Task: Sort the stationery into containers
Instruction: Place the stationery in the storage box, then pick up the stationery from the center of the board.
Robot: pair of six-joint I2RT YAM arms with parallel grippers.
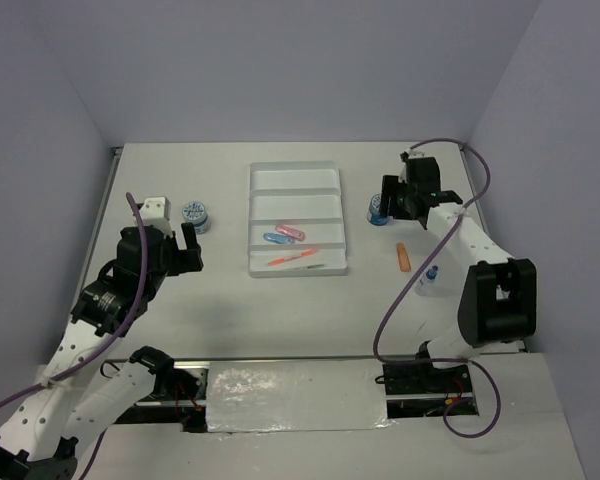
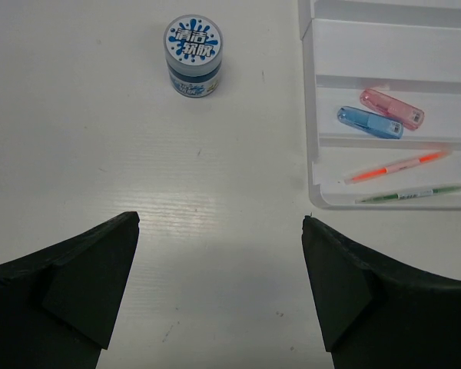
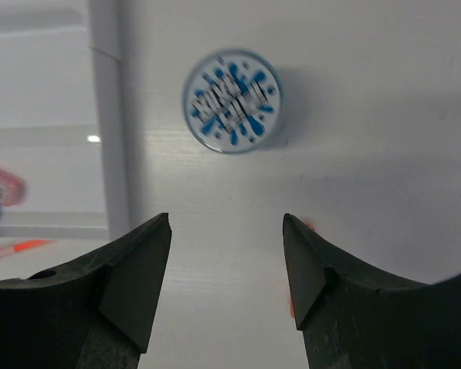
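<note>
Tray (image 1: 296, 178) holds pink stick (image 1: 290, 232) and blue stick (image 1: 276, 239) in one compartment, orange pen (image 1: 290, 259) and green pen (image 1: 315, 266) in the nearest. Right gripper (image 3: 227, 219) jaws spread, empty, right tub (image 3: 232, 101) just beyond on surface (image 1: 180, 170). Left gripper (image 2: 220, 219) jaws spread wide, empty, left tub (image 2: 194, 55) ahead; orange stick (image 1: 404, 257) and tube (image 1: 429, 278) lie right of tray

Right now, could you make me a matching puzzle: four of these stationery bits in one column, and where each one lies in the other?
Things:
1 pink stick
2 orange pen
3 orange stick
4 left blue-white tub

Places:
A on the table, right of the tray
B tray compartment nearest the arms, with the green pen
C on the table, left of the tray
D second-nearest tray compartment, beside the blue stick

Pairs: 1-D, 2-B, 3-A, 4-C
</note>
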